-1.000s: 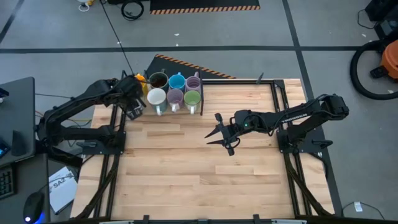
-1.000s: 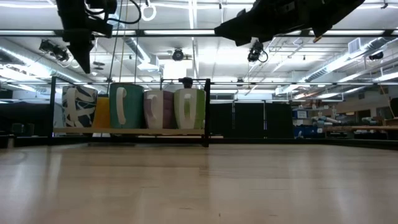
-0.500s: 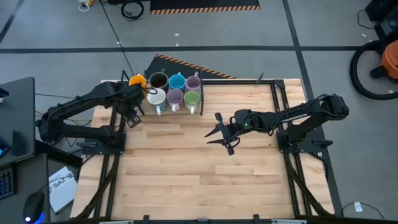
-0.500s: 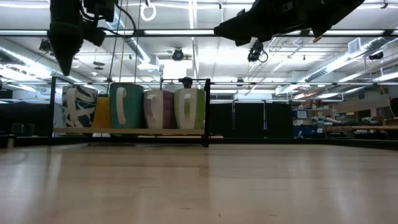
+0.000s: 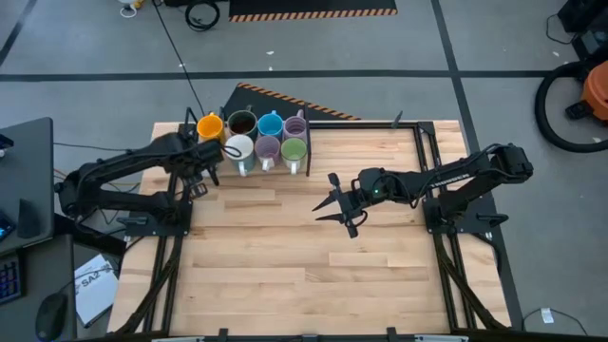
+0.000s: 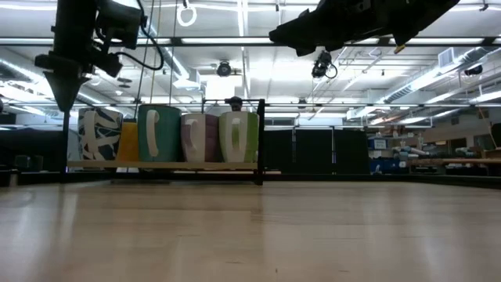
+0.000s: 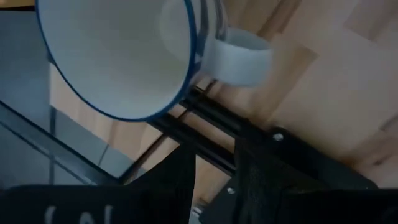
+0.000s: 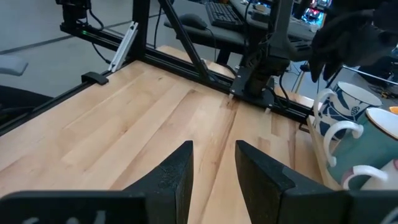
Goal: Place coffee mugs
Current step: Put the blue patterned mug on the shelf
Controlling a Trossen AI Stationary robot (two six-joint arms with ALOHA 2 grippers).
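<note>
Up in the upper left of the high view, the coffee mugs (image 5: 268, 136) stand packed together in two rows inside a dark-framed rack (image 5: 309, 157) at the far edge of the wooden table (image 5: 285, 275). We count seven from above: orange, dark brown, blue and lilac behind, white, lilac and green in front. An eighth, white with a blue pattern, is hidden under the left arm at the front row's left end. In the low view they sit upright and touching, handles facing us.

The left gripper (image 5: 197, 180) hangs just beside the rack's left end, above the table. In its wrist view its fingers (image 7: 180, 180) stand slightly apart with nothing between them, and a white mug with a blue rim (image 7: 118, 56) fills the upper left. The right gripper (image 5: 328, 201) waits over the middle of the table, well apart from the mugs, its jaws parted and empty.

We judge these mugs to be stiff glazed ceramic: moderately heavy for their size, smooth and slippery, and liable to chip if knocked together or dropped. Because they touch one another, we see little room for a finger between the bodies. We would take hold at the rim, one finger inside and one outside, or across the handle, starting with an end mug such as the orange mug (image 5: 210, 124), and lift straight up before moving sideways
</note>
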